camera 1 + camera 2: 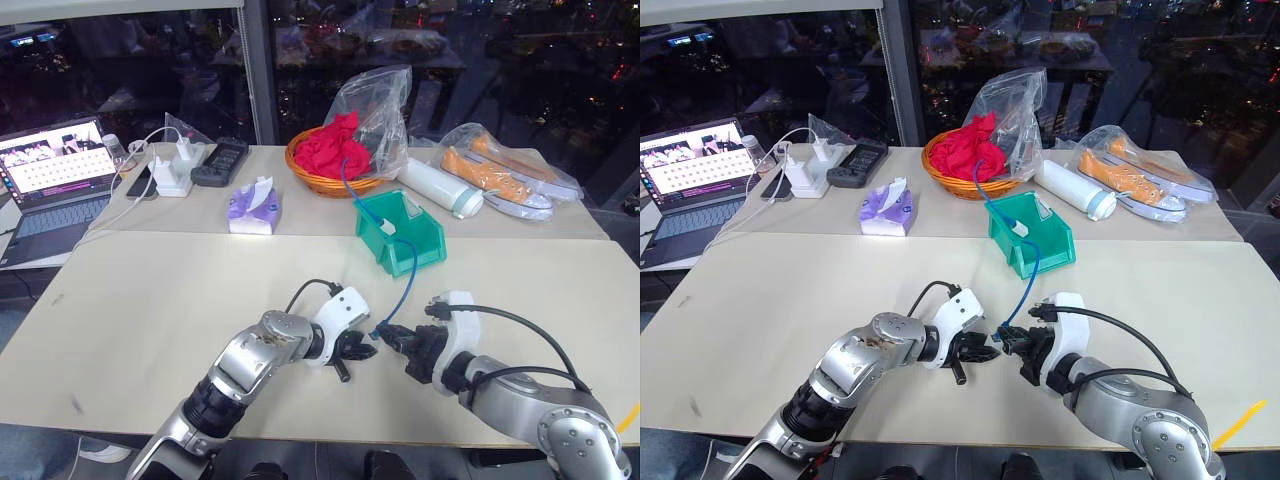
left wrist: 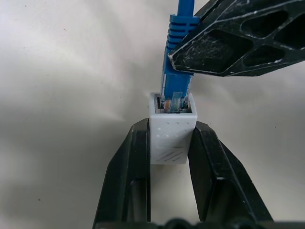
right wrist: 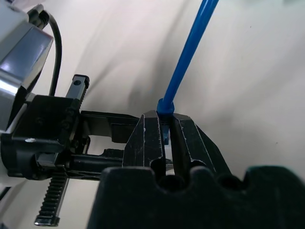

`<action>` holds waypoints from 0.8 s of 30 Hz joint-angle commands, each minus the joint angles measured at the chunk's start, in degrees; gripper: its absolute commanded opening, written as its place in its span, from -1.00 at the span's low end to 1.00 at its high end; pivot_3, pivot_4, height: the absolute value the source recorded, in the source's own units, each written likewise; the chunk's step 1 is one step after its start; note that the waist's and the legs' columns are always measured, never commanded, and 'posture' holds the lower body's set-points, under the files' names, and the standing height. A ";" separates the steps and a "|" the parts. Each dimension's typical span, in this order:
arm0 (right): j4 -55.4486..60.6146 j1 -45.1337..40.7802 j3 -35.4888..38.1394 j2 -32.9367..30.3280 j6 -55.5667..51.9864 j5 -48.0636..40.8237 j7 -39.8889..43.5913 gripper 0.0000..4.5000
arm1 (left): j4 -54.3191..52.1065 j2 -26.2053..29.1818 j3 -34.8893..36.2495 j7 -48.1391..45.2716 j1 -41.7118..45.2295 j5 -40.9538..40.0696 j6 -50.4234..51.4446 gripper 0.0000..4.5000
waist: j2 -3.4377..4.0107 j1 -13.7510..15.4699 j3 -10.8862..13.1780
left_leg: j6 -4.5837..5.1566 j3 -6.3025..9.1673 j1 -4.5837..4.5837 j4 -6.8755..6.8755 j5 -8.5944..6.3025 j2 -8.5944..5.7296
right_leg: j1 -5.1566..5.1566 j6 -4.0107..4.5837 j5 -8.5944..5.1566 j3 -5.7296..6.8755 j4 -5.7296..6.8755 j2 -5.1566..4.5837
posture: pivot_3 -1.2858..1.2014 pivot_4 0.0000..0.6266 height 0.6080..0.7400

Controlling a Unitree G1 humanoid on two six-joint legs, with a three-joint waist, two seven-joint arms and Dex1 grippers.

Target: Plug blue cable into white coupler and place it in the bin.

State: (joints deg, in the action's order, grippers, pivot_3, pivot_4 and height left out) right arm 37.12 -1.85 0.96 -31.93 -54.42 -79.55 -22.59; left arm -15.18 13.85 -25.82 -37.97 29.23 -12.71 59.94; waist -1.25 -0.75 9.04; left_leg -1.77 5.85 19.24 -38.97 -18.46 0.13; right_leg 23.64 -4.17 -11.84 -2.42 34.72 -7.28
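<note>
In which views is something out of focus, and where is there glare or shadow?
Left wrist view: the white coupler and the blue cable plug are sharp, with a soft shadow on the table beside them. Right wrist view: the cable is soft; the left gripper housing nearby is blurred. Left eye view: the windows are dark with reflections; the laptop screen glows bright.

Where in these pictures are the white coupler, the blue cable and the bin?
white coupler (image 2: 172, 134), left wrist view, its dotted front face.
blue cable (image 1: 405, 283), left eye view, mid-length of the cord.
bin (image 1: 424, 233), left eye view, its right side wall.

One cable (image 1: 399, 290), coupler (image 2: 171, 133), bin (image 1: 425, 238)
</note>
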 commanded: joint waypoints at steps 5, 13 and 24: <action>-5.45 2.73 -7.44 -1.65 -7.86 -1.50 1.62 -1.00 | -1.05 -0.70 2.37 3.11 0.79 -0.87 -0.56 -0.72 | 0.00 -0.06 -0.02 | 0.24 0.01 -0.41 0.05 -0.14 0.00 | -0.60 -0.06 -0.16 0.03 -0.16 0.00 | 0.03 -0.52 1.00; -6.28 0.52 -11.77 -5.14 -9.42 6.30 8.89 -1.00 | -0.02 -1.11 2.37 3.36 1.49 -1.44 -0.76 -0.72 | 0.01 -0.03 -0.03 | 0.31 0.01 -0.85 0.18 -0.18 0.01 | -1.13 -0.09 -0.19 0.06 -0.40 0.00 | 0.03 -0.52 1.00; -5.48 1.18 -5.51 -0.49 -5.58 9.21 10.27 -1.00 | 0.55 -0.26 1.52 4.29 1.49 -0.95 -1.94 -0.72 | -0.16 -0.14 -0.75 | 0.35 0.09 -1.00 0.21 -0.21 0.00 | -1.38 -0.49 -0.43 0.05 -0.60 0.02 | 0.03 -0.52 1.00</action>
State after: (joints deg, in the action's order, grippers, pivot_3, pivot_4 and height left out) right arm 34.38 -3.78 -2.16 -32.71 -55.30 -68.12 -11.83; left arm -13.05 13.35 -25.79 -35.31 29.00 -14.69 60.23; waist -1.41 -0.89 8.30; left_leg -1.43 5.94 18.25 -38.76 -18.67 0.13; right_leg 22.26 -4.66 -12.27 -2.36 34.12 -7.26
